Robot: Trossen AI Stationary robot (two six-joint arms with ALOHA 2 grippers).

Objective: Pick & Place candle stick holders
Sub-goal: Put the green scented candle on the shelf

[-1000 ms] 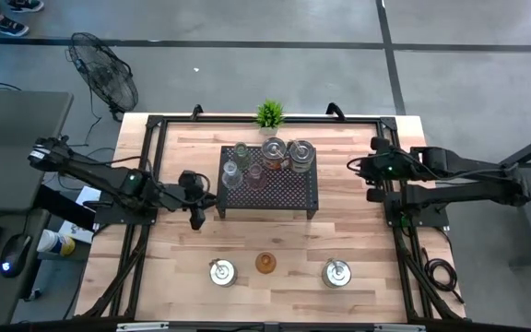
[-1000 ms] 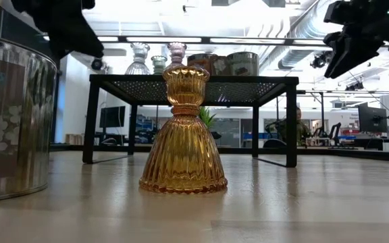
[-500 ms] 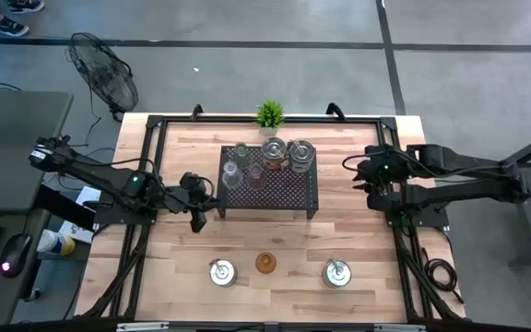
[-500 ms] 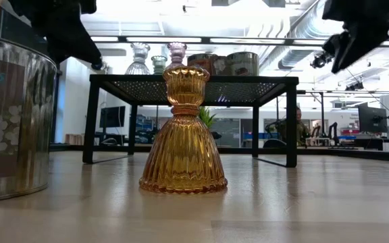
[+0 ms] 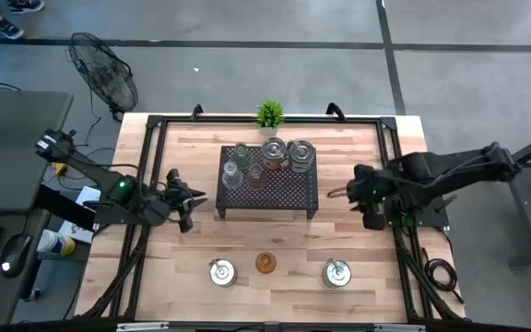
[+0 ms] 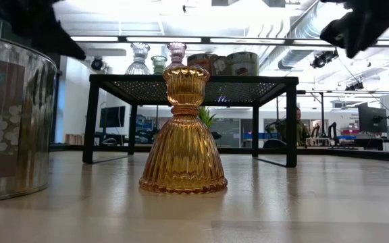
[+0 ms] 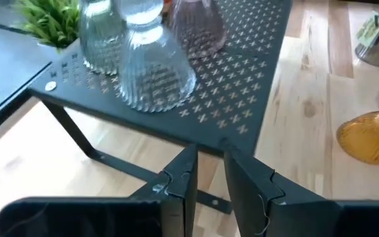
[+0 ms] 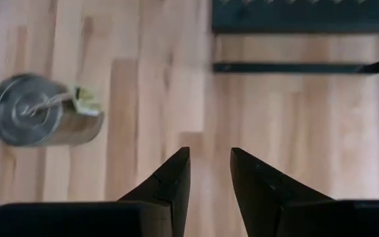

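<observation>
Now the left end effector [image 7: 208,172] hangs beside the black rack [image 5: 289,189], fingers a little apart, holding nothing. The right end effector [image 8: 210,172] is empty too. Three candle stick holders [image 5: 265,263] wait on the surface [image 5: 358,240], maybe for picking.

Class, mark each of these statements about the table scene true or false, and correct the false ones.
1. The amber glass holder stands on the black rack. False: it stands on the wooden table, in front of the rack.
2. The left gripper holds a clear glass holder. False: its jaws are empty, slightly apart, beside the rack's left end.
3. A small green plant stands at the table's far edge, behind the rack. True.
4. The right gripper holds nothing. True.
5. Three holders stand in a row on the table's near part. True: two silver ones flank the amber one.
</observation>
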